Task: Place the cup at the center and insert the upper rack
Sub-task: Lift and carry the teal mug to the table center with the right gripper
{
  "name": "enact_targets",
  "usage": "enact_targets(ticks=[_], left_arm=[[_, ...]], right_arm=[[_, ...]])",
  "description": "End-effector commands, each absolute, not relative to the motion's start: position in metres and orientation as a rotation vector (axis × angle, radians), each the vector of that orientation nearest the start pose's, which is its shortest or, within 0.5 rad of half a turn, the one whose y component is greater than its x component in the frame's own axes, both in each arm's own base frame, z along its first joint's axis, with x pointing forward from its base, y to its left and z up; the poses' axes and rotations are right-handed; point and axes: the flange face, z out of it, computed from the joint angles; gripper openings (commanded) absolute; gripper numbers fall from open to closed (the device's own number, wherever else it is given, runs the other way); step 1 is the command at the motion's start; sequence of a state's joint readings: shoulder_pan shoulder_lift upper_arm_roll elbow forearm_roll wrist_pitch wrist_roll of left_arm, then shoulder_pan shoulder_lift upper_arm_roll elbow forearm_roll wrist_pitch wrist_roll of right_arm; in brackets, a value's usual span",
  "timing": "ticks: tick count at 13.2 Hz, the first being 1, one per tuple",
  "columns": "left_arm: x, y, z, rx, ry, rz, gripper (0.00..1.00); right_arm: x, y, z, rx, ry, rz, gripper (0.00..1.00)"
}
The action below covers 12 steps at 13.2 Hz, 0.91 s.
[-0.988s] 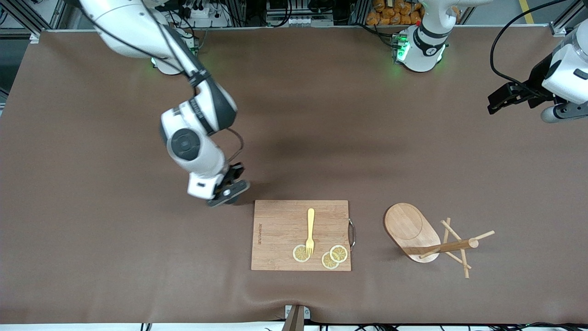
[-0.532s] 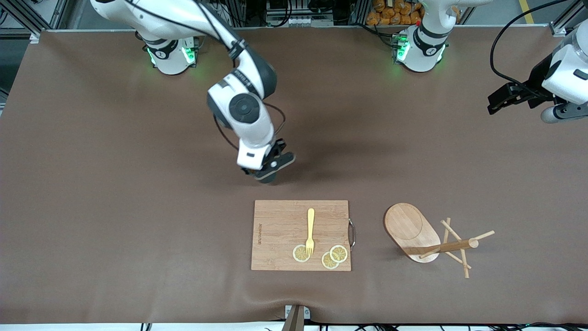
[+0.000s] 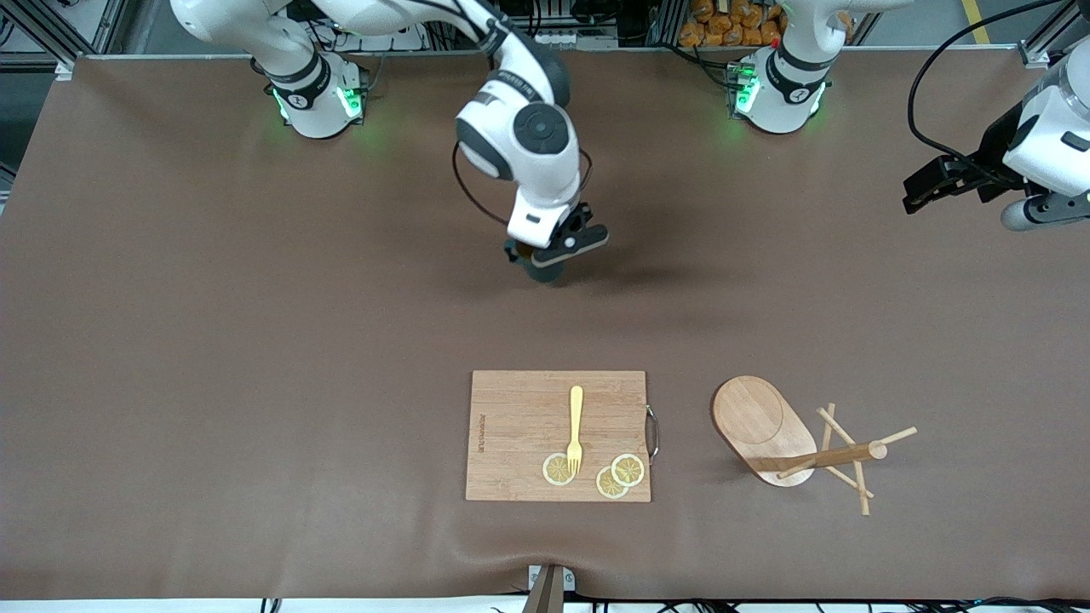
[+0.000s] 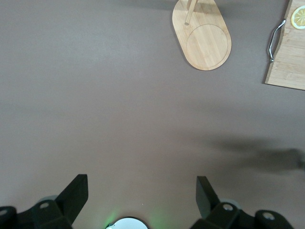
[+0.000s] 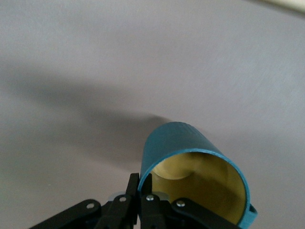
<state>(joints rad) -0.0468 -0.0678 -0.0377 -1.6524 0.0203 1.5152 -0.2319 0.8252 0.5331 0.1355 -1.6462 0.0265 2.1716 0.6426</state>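
One cup [image 5: 195, 157], its rim pinched by the right gripper's [image 3: 549, 255] fingers, hangs over mid-worktop [image 3: 255, 340] awaiting lowering, the toppled upper rack [image 3: 800, 443] untouched while the left gripper [image 4: 140, 198] waits spread.

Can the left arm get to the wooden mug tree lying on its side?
Probably yes. The left gripper hangs open over bare table, and nothing lies between it and the rack.

We see the right gripper [image 3: 545, 260], clamped on the cup [image 3: 547, 271], now at upper centre of the frame, up from the left-middle earlier.
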Motion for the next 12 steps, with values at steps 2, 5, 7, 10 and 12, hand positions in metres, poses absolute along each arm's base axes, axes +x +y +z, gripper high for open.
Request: enact_targets(ticks=[2,5,7,10,12], left_arm=[[0.527,-0.04,0.62,-3.08,-0.203,0.083,1.0],[0.527,-0.04,0.621,-3.08,-0.203,0.081,1.0],[0.525,-0.041,0.622,-3.08,-0.198,0.081,1.0],[0.526,-0.037,0.625,-3.082,-0.208,0.072,1.0],[0.527,-0.033,0.623,-3.082,-0.222,0.073,1.0]], right_arm=[[0.373,0.569,0.296,-3.074,-0.37,0.134,0.0],[0.352,0.581,0.283,-3.086,-0.376,0.16,0.0],[0.352,0.581,0.278,-3.105,-0.279,0.17,0.0],[0.35,0.581,0.269,-3.121,-0.172,0.189,0.0],[0.351,0.581,0.262,-3.132,-0.091,0.196,0.0]])
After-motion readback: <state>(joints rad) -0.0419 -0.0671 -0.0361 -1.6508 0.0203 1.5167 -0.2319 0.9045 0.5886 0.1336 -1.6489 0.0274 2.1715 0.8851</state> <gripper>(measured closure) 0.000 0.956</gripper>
